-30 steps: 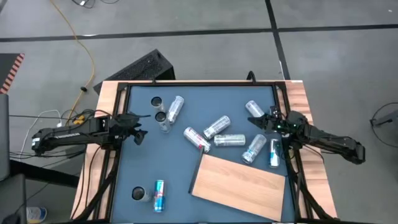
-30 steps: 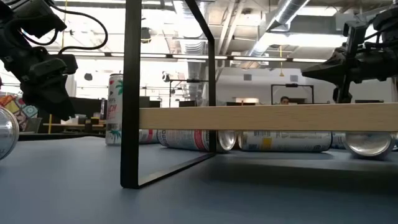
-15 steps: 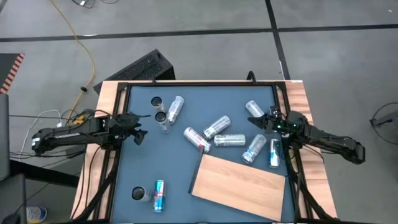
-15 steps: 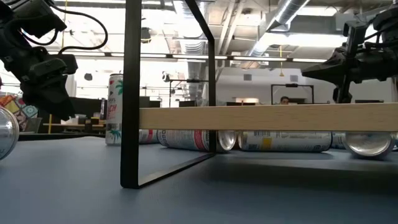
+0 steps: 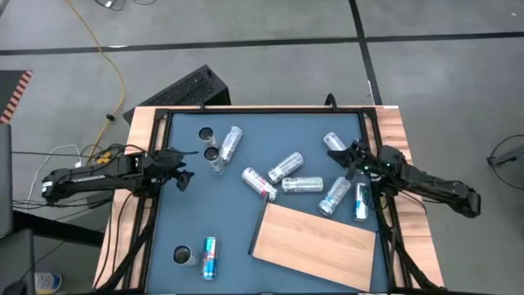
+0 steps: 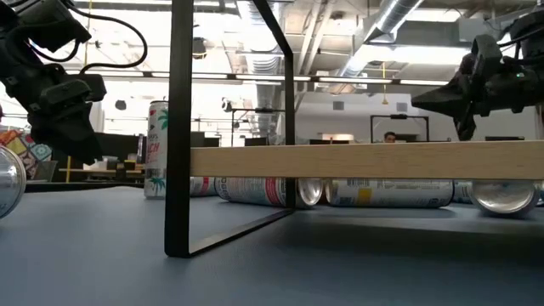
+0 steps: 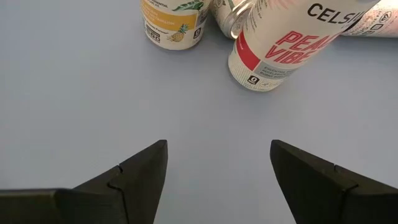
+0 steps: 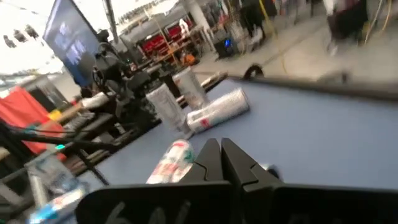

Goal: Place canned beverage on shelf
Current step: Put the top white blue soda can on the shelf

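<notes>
The shelf (image 5: 315,246), a light wooden board, sits at the table's near right; in the low view its edge (image 6: 365,161) shows raised above the tabletop. Several beverage cans lie or stand on the blue tabletop, among them a lying can (image 5: 334,144) at the far right and an upright red-and-white can (image 7: 273,43). My left gripper (image 5: 182,168) hangs open near the left edge, pointing slantwise down at the bare tabletop short of that upright can, with nothing between its fingers (image 7: 217,168). My right gripper (image 5: 350,156) is shut, level above the table beside the far-right can, and holds nothing (image 8: 221,155).
More cans lie mid-table (image 5: 284,167) (image 5: 302,185) (image 5: 259,182) and by the right edge (image 5: 361,201). Two stand near the far left (image 5: 205,134) and two sit at the near left (image 5: 210,256). A black metal frame (image 6: 178,127) rises in front of the board in the low view.
My right gripper has rolled about its own pointing line while staying in place, still shut. My left gripper and the cans have kept still.
</notes>
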Controlling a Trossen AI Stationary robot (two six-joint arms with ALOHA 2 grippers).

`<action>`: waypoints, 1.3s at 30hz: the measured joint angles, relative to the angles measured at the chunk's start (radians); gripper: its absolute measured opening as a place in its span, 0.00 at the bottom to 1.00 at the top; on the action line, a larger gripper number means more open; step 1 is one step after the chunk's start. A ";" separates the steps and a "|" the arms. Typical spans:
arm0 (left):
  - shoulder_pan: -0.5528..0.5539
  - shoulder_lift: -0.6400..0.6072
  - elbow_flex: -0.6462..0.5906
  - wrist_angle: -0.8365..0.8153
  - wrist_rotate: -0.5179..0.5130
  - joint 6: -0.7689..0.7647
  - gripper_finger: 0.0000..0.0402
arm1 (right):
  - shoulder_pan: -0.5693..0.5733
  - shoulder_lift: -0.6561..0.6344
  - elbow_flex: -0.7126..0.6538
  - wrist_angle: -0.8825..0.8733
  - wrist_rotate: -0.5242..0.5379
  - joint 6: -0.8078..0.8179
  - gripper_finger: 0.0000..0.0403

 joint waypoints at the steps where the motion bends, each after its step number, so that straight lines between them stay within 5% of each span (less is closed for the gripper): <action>1: 0.000 0.000 0.000 0.000 0.000 0.000 0.67 | -0.001 -0.001 0.000 0.006 0.000 0.017 0.00; 9: 0.000 0.000 0.000 0.000 0.000 0.000 0.67 | 0.016 0.002 0.000 -0.048 -0.007 0.162 0.00; 23: 0.000 0.000 0.000 0.000 -0.002 0.000 0.67 | -0.029 0.001 0.058 -0.042 0.039 0.095 0.00; 29: 0.000 0.000 0.000 0.000 -0.002 0.000 0.67 | -0.059 0.001 0.205 -0.035 0.040 0.092 0.00; 33: 0.000 0.000 0.000 0.000 -0.005 0.000 0.67 | -0.059 0.001 0.332 -0.068 -0.013 -0.053 0.00; 39: 0.000 0.000 0.000 0.000 -0.005 0.000 0.67 | -0.060 0.067 0.599 -0.434 0.072 -0.169 0.00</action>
